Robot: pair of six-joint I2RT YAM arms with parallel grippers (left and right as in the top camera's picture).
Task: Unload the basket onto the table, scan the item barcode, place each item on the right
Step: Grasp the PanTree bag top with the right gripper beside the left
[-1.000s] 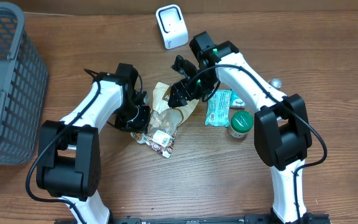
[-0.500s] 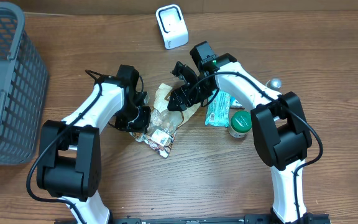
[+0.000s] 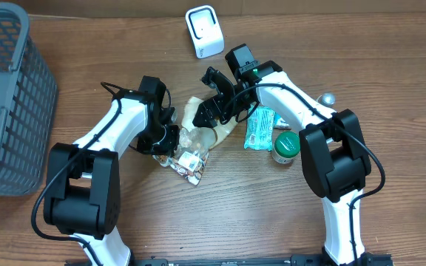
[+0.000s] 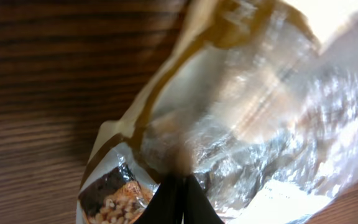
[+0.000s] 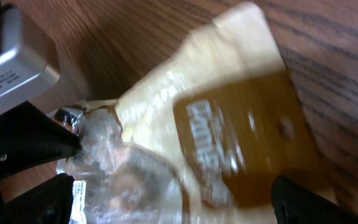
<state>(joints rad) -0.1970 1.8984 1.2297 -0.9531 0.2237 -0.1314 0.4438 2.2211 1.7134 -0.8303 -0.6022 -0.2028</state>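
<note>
Clamping snack bag [image 3: 194, 142] mid-tabletop with left gripper [image 3: 171, 140].
Lies lengthwise toward far edge, scanner [image 3: 204, 31] beyond; straddled at far end by right gripper [image 3: 207, 114], spread wide, grasping nothing.

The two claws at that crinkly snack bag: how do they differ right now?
The left gripper is pinched shut on the snack bag's clear end; the right gripper stands wide open, gripping nothing. The left gripper reaches in from the bag's left, the right gripper hangs over its tan end. Both have black fingers on white arms.
</note>
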